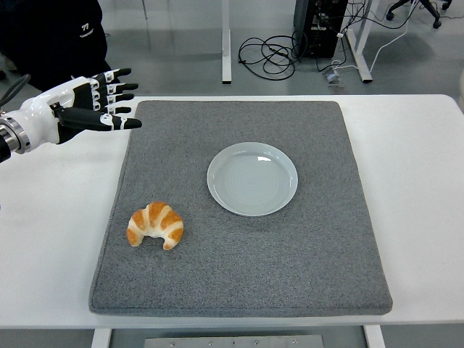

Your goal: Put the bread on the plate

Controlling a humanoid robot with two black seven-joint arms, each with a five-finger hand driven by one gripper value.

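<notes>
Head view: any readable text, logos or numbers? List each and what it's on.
Small white logo on the person's dark top: too small and blurred to read.
Croissant, plate, grey mat, table, left hand: no text or markings visible.
Computer tower on the floor: nothing legible.

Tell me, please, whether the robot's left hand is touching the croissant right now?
Apart. The head view shows the left hand open over the table's far left, with bare grey mat between it and the croissant.

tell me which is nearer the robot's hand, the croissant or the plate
The croissant. It lies at the mat's left side, below the open left hand, while the plate sits at the mat's middle, further right.
</notes>
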